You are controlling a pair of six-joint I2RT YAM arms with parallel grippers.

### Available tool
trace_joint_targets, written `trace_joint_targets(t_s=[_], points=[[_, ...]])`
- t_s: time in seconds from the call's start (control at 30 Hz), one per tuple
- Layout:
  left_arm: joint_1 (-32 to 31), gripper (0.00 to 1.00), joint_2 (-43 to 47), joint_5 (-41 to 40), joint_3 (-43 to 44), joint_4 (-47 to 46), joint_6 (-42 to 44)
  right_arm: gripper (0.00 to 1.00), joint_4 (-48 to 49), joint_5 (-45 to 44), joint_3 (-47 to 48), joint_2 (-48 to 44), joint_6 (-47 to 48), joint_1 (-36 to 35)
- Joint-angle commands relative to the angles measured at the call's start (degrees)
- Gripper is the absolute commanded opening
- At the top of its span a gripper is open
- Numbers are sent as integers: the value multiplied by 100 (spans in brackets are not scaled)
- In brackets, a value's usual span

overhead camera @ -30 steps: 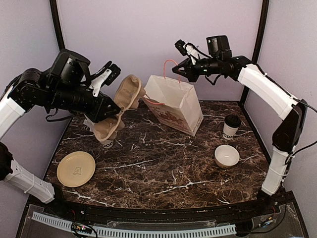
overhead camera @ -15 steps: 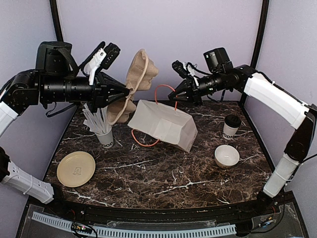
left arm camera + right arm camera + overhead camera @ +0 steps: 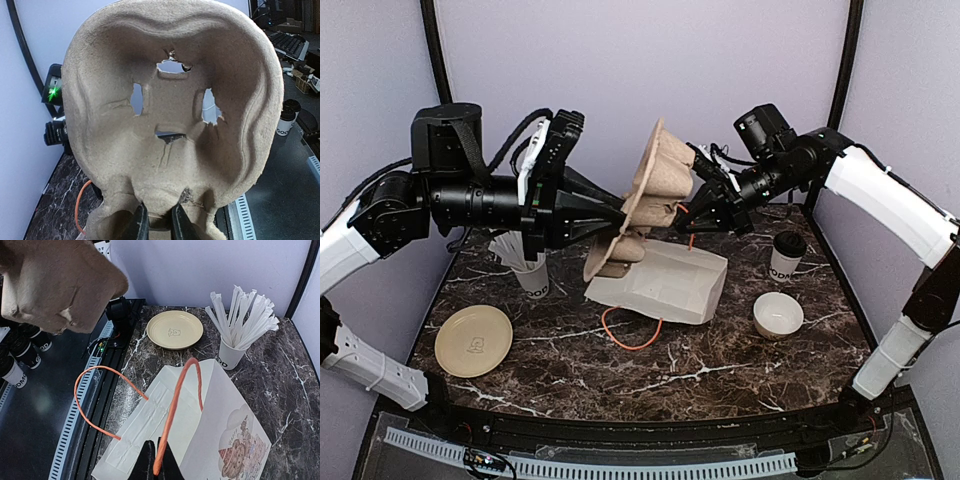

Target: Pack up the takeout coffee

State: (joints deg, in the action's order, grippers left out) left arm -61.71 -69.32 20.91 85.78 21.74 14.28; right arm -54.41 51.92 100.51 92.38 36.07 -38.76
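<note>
The takeout coffee [image 3: 787, 255], a white cup with a black lid, stands at the table's right side, apart from both grippers. My left gripper [image 3: 620, 213] [image 3: 159, 222] is shut on the edge of a brown pulp cup carrier [image 3: 655, 190] [image 3: 170, 125], which it holds upright in the air above the bag. A white paper bag [image 3: 660, 285] [image 3: 200, 430] lies on its side mid-table. My right gripper [image 3: 692, 215] [image 3: 156, 465] is shut on one orange handle [image 3: 175, 405] of the bag. The other handle [image 3: 635, 335] loops loose in the air above the table.
A white cup full of straws [image 3: 530, 275] [image 3: 231, 355] stands at the back left. A yellow plate [image 3: 473, 340] [image 3: 175, 329] lies front left. A low white bowl [image 3: 778, 314] sits near the coffee at the right.
The left arm swung the carrier up and to the right, over the bag. The right gripper came down and toward the front of the table with the handle, and the bag tipped from upright onto its side.
</note>
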Motion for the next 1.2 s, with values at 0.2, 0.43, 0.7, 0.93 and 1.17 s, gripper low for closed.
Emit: trace_joint_targets(t_s=[0.2, 0.43, 0.7, 0.93, 1.17], points=[[-681, 17, -609, -110, 64, -41, 1058, 0, -836, 414, 224, -331, 440, -44], [-1076, 16, -726, -546, 29, -93, 1554, 0, -820, 774, 261, -504, 281, -44], [-1132, 16, -978, -855, -145, -66, 1991, 0, -988, 876, 57, -633, 479, -44], [-1124, 15, -1087, -857, -498, -667, 2119, 0, -1056, 1039, -163, -767, 584, -44], [-974, 14, -1425, -854, -584, -745, 1965, 0, -1033, 1054, -393, -936, 655, -44]])
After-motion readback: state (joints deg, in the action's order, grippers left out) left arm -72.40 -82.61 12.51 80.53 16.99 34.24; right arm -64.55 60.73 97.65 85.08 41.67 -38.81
